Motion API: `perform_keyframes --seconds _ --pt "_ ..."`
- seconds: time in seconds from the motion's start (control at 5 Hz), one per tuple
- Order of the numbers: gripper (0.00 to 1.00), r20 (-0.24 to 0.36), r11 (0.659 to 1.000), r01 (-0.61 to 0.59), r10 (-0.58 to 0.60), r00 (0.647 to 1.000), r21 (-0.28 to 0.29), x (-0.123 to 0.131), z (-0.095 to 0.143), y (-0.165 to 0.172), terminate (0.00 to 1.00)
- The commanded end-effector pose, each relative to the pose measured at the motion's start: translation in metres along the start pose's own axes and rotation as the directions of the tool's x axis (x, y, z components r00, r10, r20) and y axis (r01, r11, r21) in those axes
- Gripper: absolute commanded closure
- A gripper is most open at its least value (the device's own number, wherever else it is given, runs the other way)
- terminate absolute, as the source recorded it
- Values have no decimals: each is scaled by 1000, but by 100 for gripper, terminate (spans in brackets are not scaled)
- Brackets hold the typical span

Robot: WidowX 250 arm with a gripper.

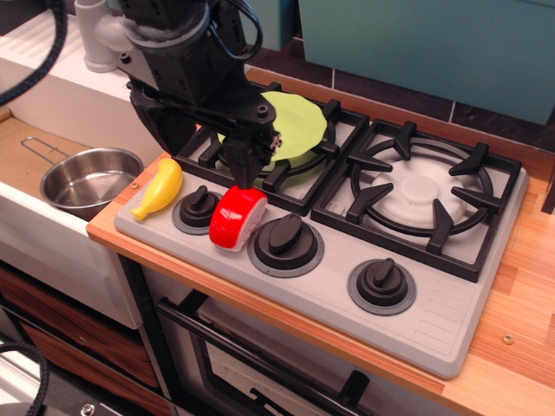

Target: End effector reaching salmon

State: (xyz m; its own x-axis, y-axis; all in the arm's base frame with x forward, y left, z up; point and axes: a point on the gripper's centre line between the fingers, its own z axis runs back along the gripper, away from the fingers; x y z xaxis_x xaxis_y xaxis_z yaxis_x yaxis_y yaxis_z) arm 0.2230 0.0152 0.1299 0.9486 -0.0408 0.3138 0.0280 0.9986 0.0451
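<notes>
The salmon [237,217] is a small toy sushi piece with a glossy red top and a white base. It lies on the front panel of the toy stove, between the left knob [198,208] and the middle knob [285,240]. The end effector [245,176] is a black arm tip with narrow fingers under a bulky housing with cables. One of its fingertips hangs just above the salmon's rear edge, close to or touching it. The fingers are wide apart; they grip nothing.
A yellow toy banana [159,187] lies at the stove's front left corner. A green plate [295,128] sits on the left burner grate; the right burner [422,188] is bare. A steel pot [90,180] stands in the sink to the left. A third knob [382,284] is front right.
</notes>
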Motion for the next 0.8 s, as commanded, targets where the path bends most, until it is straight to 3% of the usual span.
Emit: perform_keyframes --seconds 0.0,0.6 --pt "0 0 1000 0 0 1000 0 0 0 0 0" --pt "0 47 999 -14 12 999 51 36 -37 5 0"
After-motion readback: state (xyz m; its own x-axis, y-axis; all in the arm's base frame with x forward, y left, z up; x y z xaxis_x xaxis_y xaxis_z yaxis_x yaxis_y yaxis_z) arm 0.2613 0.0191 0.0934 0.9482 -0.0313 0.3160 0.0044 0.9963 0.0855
